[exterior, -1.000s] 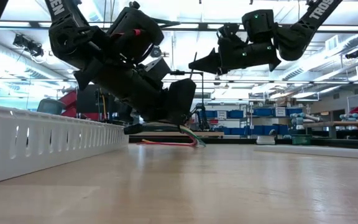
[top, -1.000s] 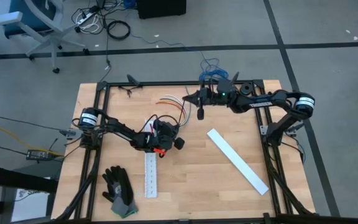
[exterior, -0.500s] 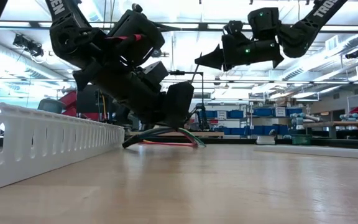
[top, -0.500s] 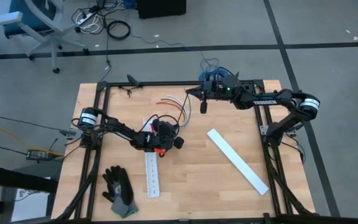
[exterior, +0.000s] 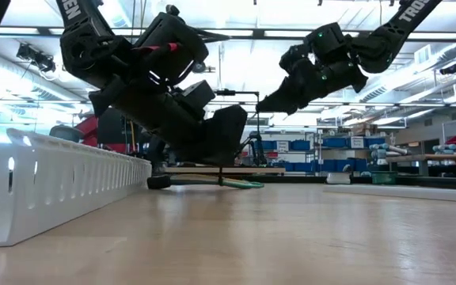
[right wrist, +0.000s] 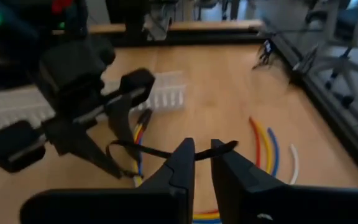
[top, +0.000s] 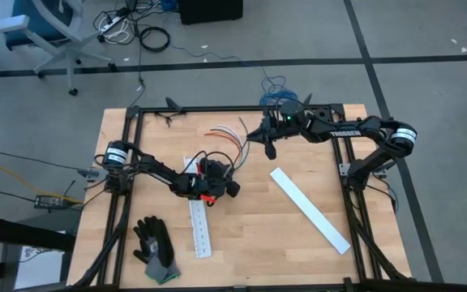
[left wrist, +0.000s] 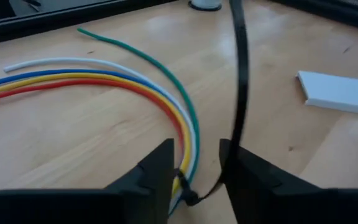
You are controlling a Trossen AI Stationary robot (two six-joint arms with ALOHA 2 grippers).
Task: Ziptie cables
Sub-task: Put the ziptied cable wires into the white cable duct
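Between the fingers of the left tool, low over the desk just left of centre in the overhead frame, I see the bundled end of the cables. The jaws stand parted: the bundle lies in the gap against one finger and is not pinched, so this tool is released. The ziptie is looped around the bundle at that spot, and its long tail rises up and away from the desk.

Up and to the right of centre in the overhead frame, the right tool hangs above the desk with the ziptie's tail crossing right at its tip. I cannot tell whether it is gripping the tail or merely has it resting there.

My worry is the loop. With nothing clamping the bundle, a pull on the tail could drag all the cables across the desk instead of tightening the loop. If the tail is only lightly caught, it could slip free and spring back.

The cables are thin, smooth, round wires in white, blue, yellow, red and green, curving side by side and fanning out at their free ends. The ziptie is a narrow, flat, glossy black strip, stiff enough to stand in an arc. The desk is pale matte wood.
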